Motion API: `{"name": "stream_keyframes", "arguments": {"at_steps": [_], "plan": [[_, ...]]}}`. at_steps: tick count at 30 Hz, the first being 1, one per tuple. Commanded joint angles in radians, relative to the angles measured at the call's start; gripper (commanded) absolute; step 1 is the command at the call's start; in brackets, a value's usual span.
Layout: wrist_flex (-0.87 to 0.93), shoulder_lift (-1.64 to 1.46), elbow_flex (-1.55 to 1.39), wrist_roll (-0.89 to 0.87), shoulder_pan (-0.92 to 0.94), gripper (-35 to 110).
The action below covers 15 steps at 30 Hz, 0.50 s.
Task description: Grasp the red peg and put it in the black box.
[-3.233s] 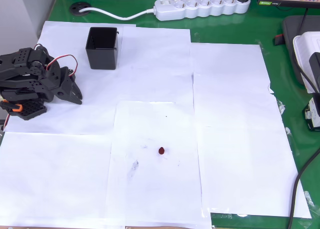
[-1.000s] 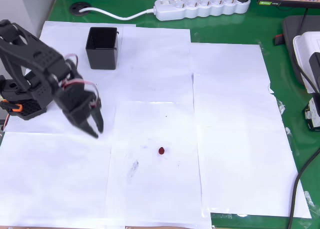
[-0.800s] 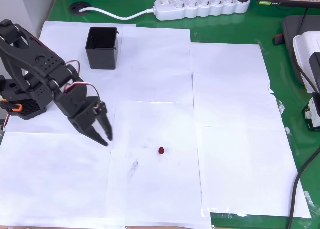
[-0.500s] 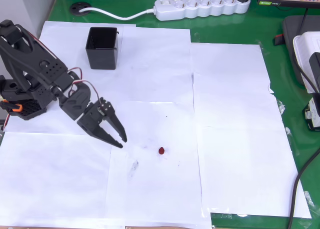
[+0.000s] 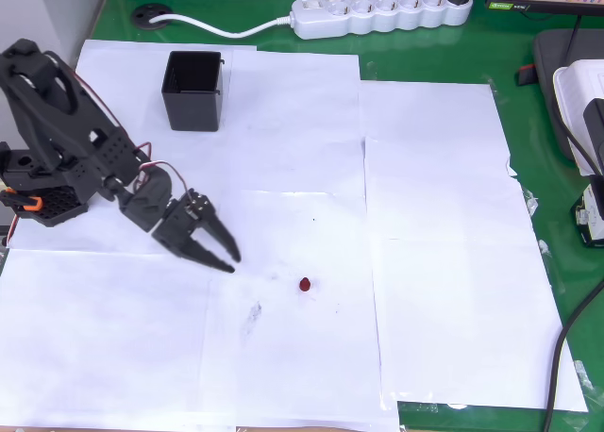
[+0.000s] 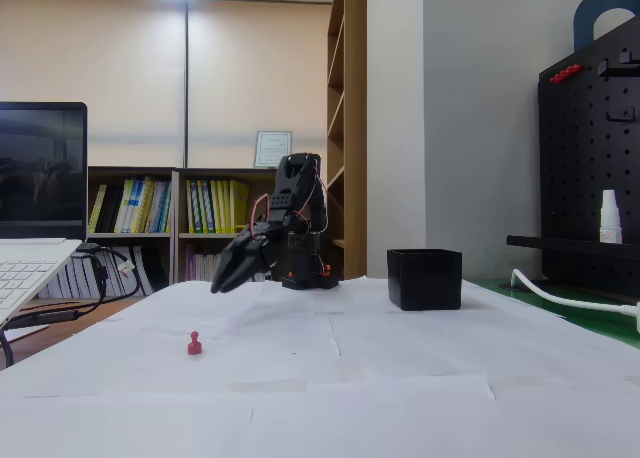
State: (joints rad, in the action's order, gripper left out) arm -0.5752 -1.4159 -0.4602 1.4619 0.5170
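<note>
Gripper [image 5: 226, 258] hangs nearly closed and empty near the red peg [image 5: 305, 284], a tiny, light, hard thing likely to skitter, so pinch its round head squarely.

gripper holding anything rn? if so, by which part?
Nothing held. The gripper hangs above the paper with nothing between its jaws, short of the red peg, which stands alone on the sheet. The black box sits untouched.
</note>
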Motion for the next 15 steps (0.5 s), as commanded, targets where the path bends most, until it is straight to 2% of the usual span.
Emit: {"name": "stream_keyframes", "arguments": {"at_steps": [1,8,15], "plan": [[-0.067,-0.017,-0.009,0.003,-0.017,0],[-0.291,-0.103,0.075,0.037,-0.037,0],[-0.344,-0.167,0.063,0.064,-0.023,0]]}}
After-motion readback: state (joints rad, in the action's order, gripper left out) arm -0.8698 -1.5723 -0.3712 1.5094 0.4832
